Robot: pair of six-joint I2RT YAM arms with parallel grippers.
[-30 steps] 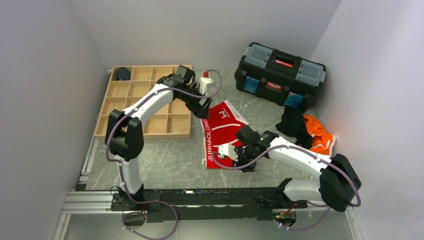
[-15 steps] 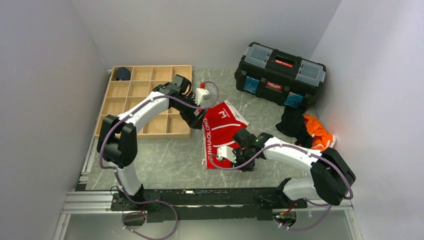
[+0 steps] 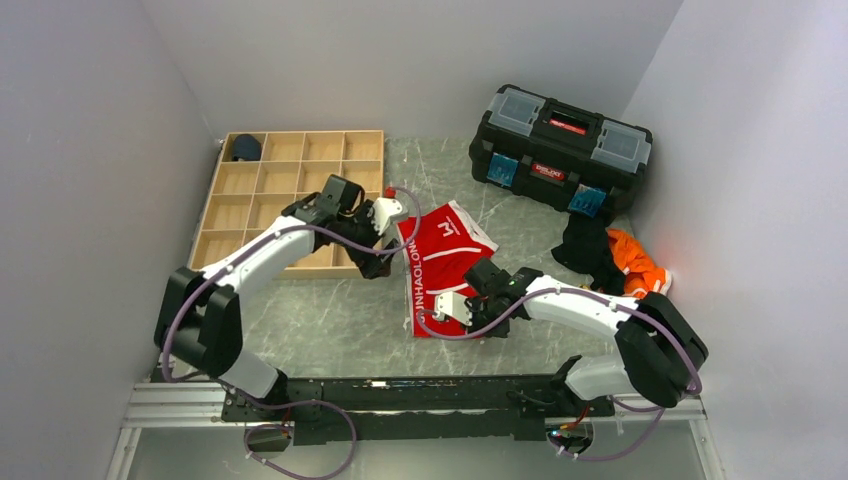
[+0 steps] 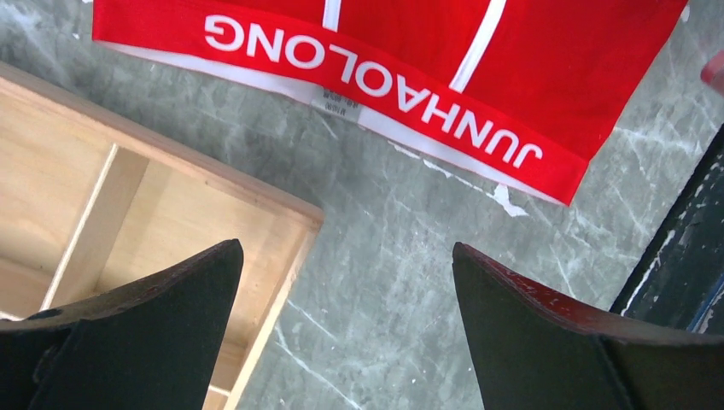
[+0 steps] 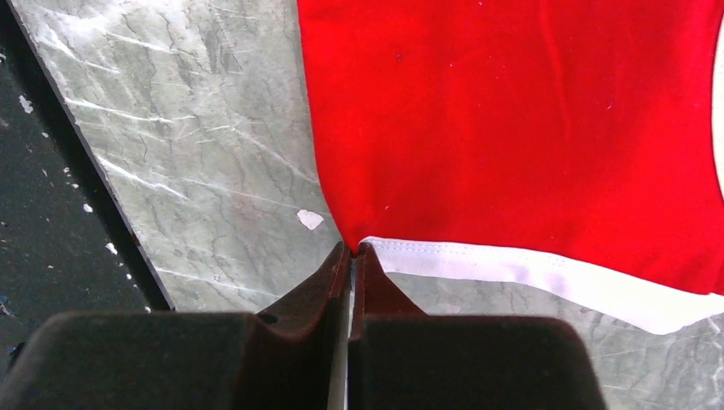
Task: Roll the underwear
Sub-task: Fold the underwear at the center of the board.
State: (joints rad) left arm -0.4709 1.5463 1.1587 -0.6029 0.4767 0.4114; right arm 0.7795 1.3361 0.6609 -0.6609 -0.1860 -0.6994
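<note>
Plain pale grey walls (image 3: 90, 150) on the left, at the back and on the right. Soft, even light all over. Down below, a grey table top (image 3: 330, 320) with thin white lines, like stone. Along the near edge, a silver metal rail (image 3: 180, 405). At the back on the left, a flat wooden tray (image 3: 262, 205) split into many small boxes. At the back on the right, a big black toolbox (image 3: 560, 145) with blue clips, close to the right wall.

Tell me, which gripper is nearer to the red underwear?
Right. The right gripper is shut on a corner of the underwear; the left gripper hangs open beside its waistband, not touching.
</note>
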